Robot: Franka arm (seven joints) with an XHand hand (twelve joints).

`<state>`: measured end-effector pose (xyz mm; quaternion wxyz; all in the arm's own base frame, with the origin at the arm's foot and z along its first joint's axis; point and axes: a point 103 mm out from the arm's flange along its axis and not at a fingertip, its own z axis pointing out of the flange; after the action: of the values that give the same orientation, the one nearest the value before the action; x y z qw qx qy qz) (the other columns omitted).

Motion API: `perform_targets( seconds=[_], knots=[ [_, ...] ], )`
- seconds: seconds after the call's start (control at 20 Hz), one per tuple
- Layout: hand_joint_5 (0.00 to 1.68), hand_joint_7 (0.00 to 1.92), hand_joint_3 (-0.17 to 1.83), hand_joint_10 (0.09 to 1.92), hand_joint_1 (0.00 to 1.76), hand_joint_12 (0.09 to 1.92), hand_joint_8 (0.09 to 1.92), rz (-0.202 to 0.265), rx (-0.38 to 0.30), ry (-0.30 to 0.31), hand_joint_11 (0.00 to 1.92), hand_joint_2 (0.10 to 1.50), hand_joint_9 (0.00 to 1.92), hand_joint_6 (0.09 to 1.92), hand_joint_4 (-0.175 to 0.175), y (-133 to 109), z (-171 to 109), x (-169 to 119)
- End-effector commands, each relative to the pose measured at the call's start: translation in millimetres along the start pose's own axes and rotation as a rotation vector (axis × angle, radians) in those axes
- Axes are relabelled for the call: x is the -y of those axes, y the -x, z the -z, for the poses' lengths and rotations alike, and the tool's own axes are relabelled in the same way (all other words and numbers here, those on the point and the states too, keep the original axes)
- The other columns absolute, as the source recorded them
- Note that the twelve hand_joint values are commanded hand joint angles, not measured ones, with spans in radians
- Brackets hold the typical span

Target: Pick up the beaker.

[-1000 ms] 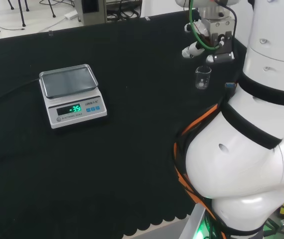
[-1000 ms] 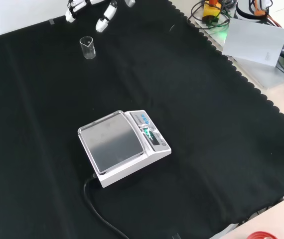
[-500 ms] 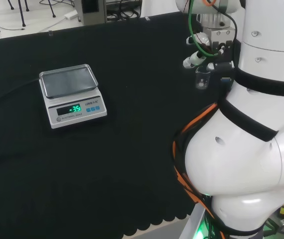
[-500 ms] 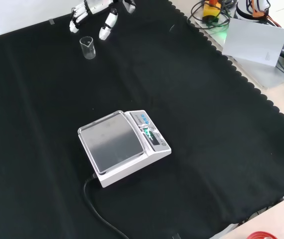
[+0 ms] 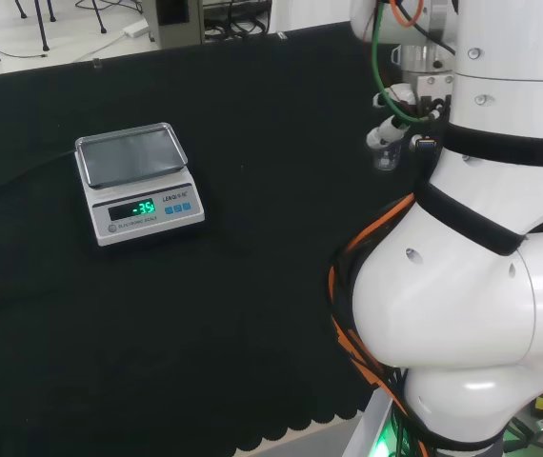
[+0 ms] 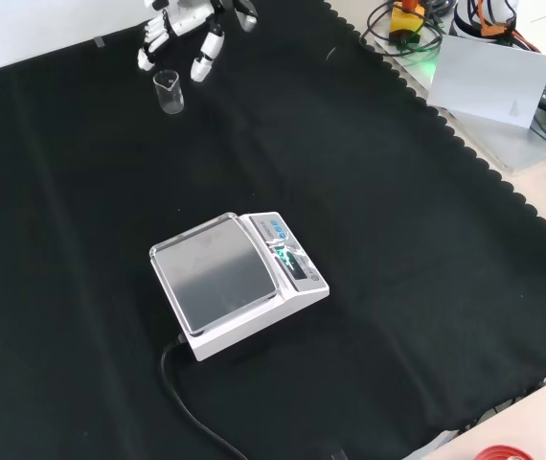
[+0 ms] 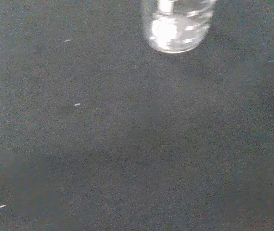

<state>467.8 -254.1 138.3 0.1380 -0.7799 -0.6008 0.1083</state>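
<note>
The hand [image 6: 185, 21] is reaching in from the far edge of the front view, its fingers [image 6: 205, 57] spread and pointing down toward the cloth [image 6: 398, 240], holding nothing. It is hanging just beyond the beaker [image 6: 168, 92], with fingertips on either side of the glass's far side but not touching it. In the head view the hand [image 5: 397, 112] is showing at the right, beside the arm's [image 5: 481, 238] white links, with the beaker [image 5: 386, 155] right under its fingertips.

The beaker is standing upright on the cloth, clear and apparently empty, in the far left part of the front view. In the wrist view the beaker [image 7: 178, 24] is looking close and large against the bare cloth [image 7: 127, 144].

Well nearer in the front view, around the middle of the cloth, a scale [image 6: 235, 280] is sitting with its steel pan bare and its display lit green; a black cable [image 6: 192, 407] is running from it toward the near edge. In the head view the scale [image 5: 138, 183] is lying well to the left of the hand.
</note>
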Motion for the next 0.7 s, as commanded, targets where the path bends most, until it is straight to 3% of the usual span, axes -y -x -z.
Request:
perform_targets(
  seconds=[0.05,0.25,0.4,0.6,0.7],
  knots=[
    [0.26,0.0,-0.17,0.88,0.78,1.42,0.64,-0.029,-0.03,0.079,0.0,1.05,0.08,0.1,-0.029,21.0,12.9,14.6],
    [0.26,0.0,-0.17,0.88,0.78,1.42,0.64,-0.027,-0.043,0.108,0.0,1.06,0.09,0.1,-0.031,-3.7,31.3,52.0],
    [0.27,0.0,-0.17,0.88,0.78,1.44,0.66,-0.01,-0.076,0.091,0.0,1.06,0.09,0.1,-0.032,-3.0,28.6,48.0],
    [0.27,0.0,-0.17,0.88,0.79,1.45,0.67,0.014,-0.057,0.055,0.0,1.05,0.09,0.1,-0.029,-8.8,16.8,34.5],
    [0.22,0.0,-0.17,0.86,0.79,1.42,0.55,0.015,-0.07,0.016,0.0,1.02,0.04,0.09,-0.012,-10.2,10.5,31.6]
  ],
)
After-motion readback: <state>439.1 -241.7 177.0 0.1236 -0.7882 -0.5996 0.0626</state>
